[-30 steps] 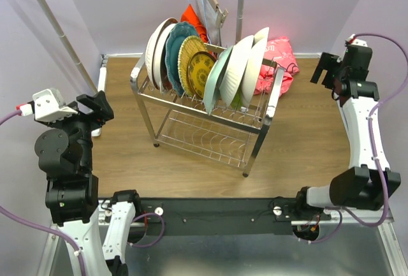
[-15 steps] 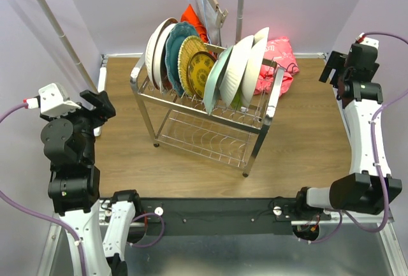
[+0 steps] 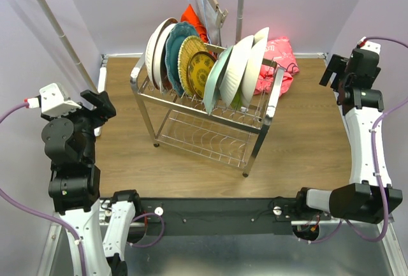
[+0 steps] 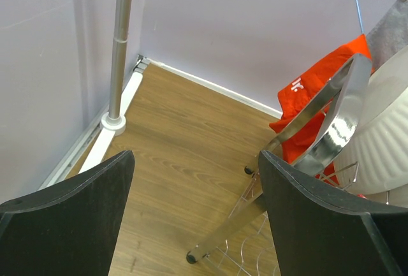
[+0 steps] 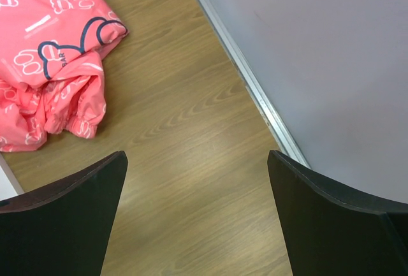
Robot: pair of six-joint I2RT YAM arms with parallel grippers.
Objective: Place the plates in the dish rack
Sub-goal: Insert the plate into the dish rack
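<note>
left claw (image 3: 101, 102) is hovering above the left edge of the bench (image 3: 121, 155), well apart from the rack. its fingers are standing spread wide and gripping nothing. the white clothes rail (image 3: 58, 27) is rising just behind it, its foot planted at the bench's left rim. mid-bench, the dish rack (image 3: 270, 107) is standing on its four legs, angled to the bench edges. the plates (image 3: 237, 67) are all sitting on edge in its upper tier, in two bunches. white, teal and yellow patterned ones are leaning together at the left end. pale aqua and white ones are leaning together toward the right end. a red cloth (image 3: 193, 20) is showing behind the rack's back rail. a pink cloth (image 3: 281, 55) is lying on the bench just behind the rack's right end; whether it is touching the frame, cannot tell. right claw (image 3: 331, 71) is hovering over the back-right of the bench near the wall, fingers spread wide, pinching nothing.
</note>
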